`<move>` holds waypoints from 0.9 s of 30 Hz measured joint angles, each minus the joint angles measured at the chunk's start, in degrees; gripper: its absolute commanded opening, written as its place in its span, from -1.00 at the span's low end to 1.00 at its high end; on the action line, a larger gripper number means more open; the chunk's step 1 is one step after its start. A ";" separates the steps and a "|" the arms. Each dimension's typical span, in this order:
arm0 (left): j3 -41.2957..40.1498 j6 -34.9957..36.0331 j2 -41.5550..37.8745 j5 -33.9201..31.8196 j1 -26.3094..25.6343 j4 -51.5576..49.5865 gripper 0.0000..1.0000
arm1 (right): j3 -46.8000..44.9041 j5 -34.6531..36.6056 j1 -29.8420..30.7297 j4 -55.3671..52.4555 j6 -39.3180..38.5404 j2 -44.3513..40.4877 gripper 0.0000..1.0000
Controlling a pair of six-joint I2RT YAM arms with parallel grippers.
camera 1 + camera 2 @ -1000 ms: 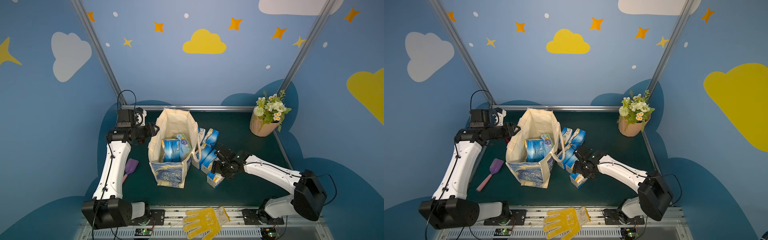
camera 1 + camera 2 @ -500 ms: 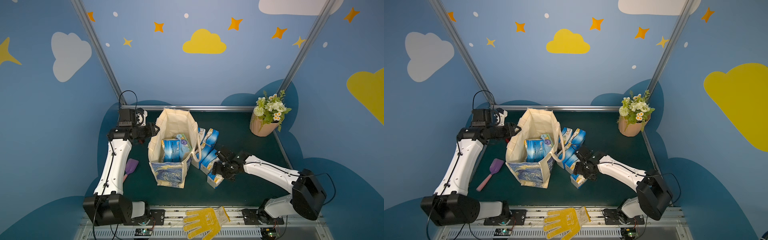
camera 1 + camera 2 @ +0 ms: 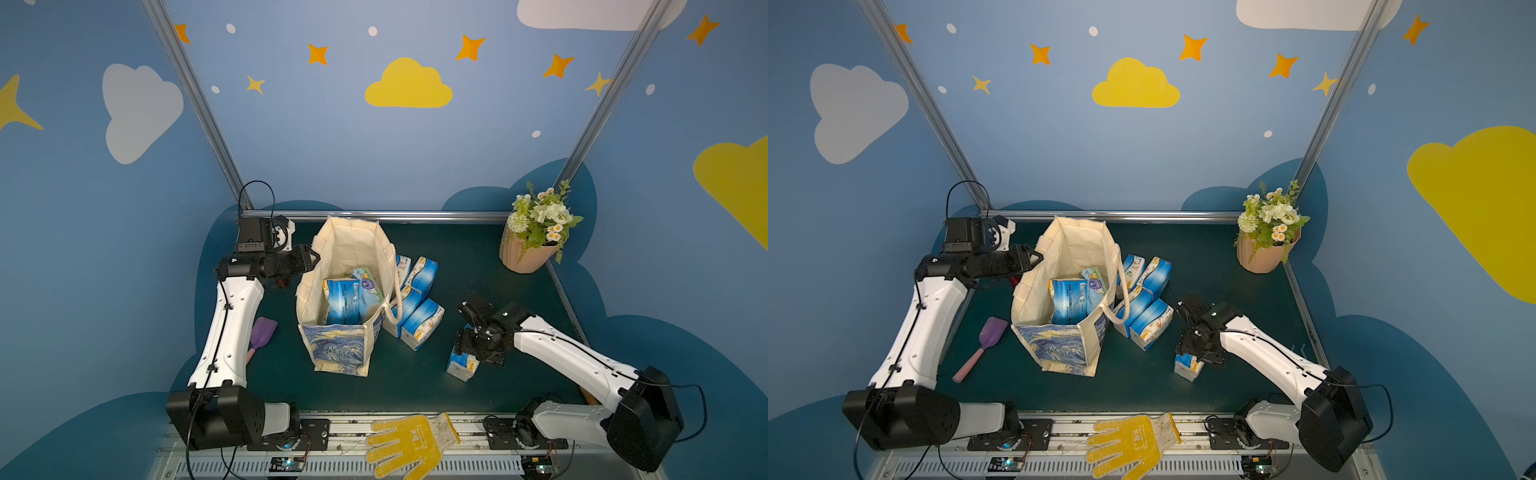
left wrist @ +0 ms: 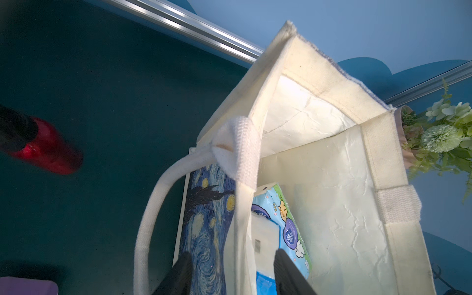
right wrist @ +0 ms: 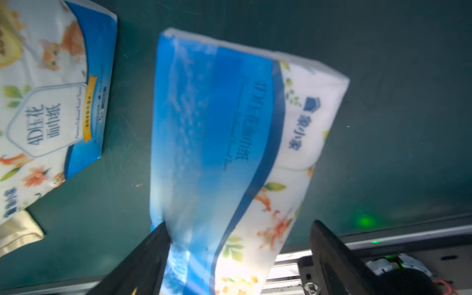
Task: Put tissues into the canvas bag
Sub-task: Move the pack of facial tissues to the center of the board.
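The canvas bag (image 3: 336,353) (image 3: 1059,349) stands open-mouthed at mid-table. My left gripper (image 3: 309,259) (image 4: 232,255) is partly open around its left rim, one finger inside and one outside the wall. Inside the bag stand a blue tissue pack (image 3: 343,301) and a teal one (image 3: 368,282). Several blue-and-white packs (image 3: 422,328) lie heaped against the bag's right side. Apart from them, one pack (image 3: 461,365) (image 5: 224,122) stands tilted on the mat. My right gripper (image 3: 467,345) (image 5: 240,224) is open around its top; one finger touches it, the other stands clear.
A purple spatula (image 3: 262,332) lies left of the bag, by my left arm. A flower pot (image 3: 528,253) stands at the back right corner. A yellow glove (image 3: 409,442) lies on the front rail. A red object (image 4: 48,148) shows in the left wrist view.
My right gripper has shifted right and towards the front, and the single pack has moved with it, away from the heap. The left arm and the bag have stayed put.
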 measured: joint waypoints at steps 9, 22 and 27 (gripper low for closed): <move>0.00 -0.04 0.00 0.02 0.00 0.02 -0.92 | 4.00 -0.02 -0.02 -3.23 -1.86 -7.04 0.74; 0.11 0.04 1.14 -1.90 0.00 -0.28 -0.39 | -0.44 -3.52 0.00 1.33 -0.48 -0.02 0.75; 0.48 0.17 1.73 -2.60 0.00 -0.94 -0.93 | -0.46 -3.69 0.02 3.85 -0.50 3.61 0.75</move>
